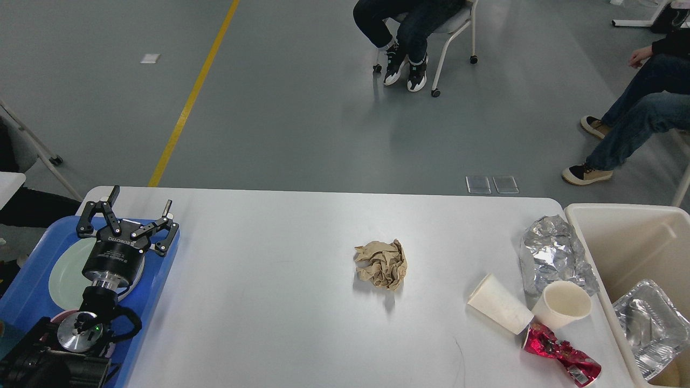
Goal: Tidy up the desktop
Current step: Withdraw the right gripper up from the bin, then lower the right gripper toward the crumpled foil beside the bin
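Note:
The white desktop (280, 302) fills the lower view. On it lie a crumpled brown paper ball (381, 264) at the middle, crumpled silver foil (552, 253) at the right, a white paper cup on its side (498, 311), an upright paper cup (563, 305) and a crushed red can (563, 357). My left gripper (139, 203) is open and empty above the blue tray (161, 264) at the left. My right gripper is out of view.
A pale green plate (62, 275) lies in the blue tray under my left arm. A beige bin (620, 231) stands off the desktop's right edge with a foil container (649, 323) inside. Seated people and a chair (455, 32) are beyond the desk.

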